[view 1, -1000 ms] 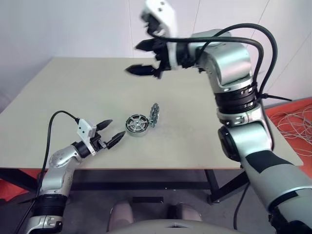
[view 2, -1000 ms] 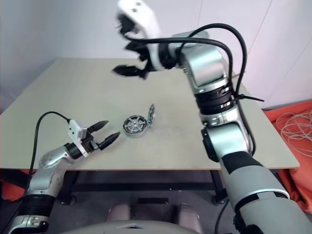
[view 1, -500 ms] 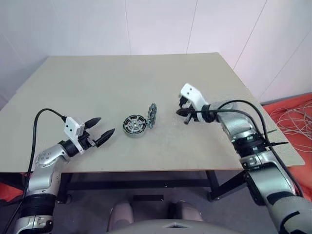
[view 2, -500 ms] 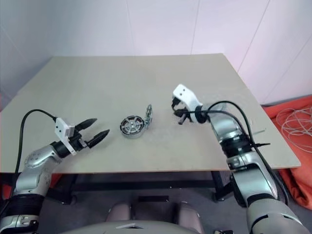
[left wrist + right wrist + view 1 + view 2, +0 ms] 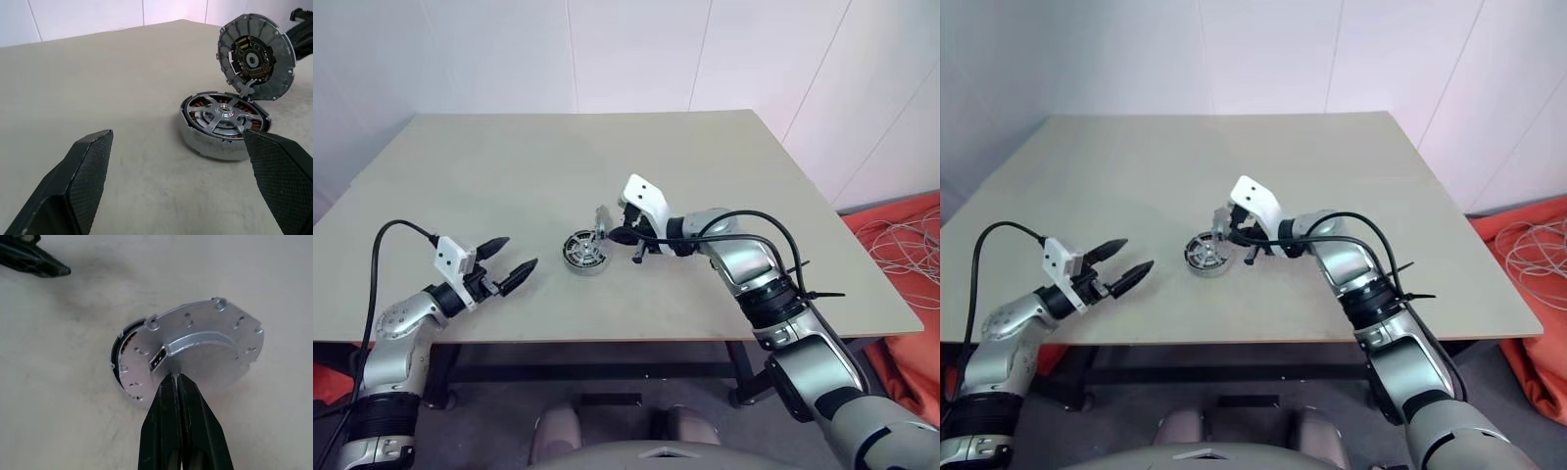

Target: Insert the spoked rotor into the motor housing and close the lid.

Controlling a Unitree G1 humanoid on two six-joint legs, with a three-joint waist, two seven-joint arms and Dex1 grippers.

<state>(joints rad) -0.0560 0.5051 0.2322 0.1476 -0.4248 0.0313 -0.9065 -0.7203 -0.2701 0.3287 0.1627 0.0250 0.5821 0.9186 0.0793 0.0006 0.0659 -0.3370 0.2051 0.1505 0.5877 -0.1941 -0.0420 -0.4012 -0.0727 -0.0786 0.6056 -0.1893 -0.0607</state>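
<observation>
Where the pale beige tabletop (image 5: 509, 176) fills the head views, we count one round dark-rimmed motor housing (image 5: 584, 252) with copper windings lying flat near the table's middle, and one silver-grey ridged metal lid (image 5: 600, 224) standing up on edge from its far right side, joined to it. We see two grippers: the left gripper (image 5: 512, 262) hovers near the table's front left, well apart from the housing, its two black fingers spread wide with nothing between them; the right gripper (image 5: 613, 236) sits just behind the raised lid, its fingers pressed together, holding nothing. In the left wrist view, one silver spoked rotor (image 5: 226, 110) already lies inside the housing, copper showing through its gaps, while the lid's inner face with its dark centre tilts above; both textured fingertips (image 5: 88, 166) stand far apart. In the right wrist view, the two closed fingers (image 5: 176, 421) point at the lid's plain outer back; whether they touch it we cannot tell.
</observation>
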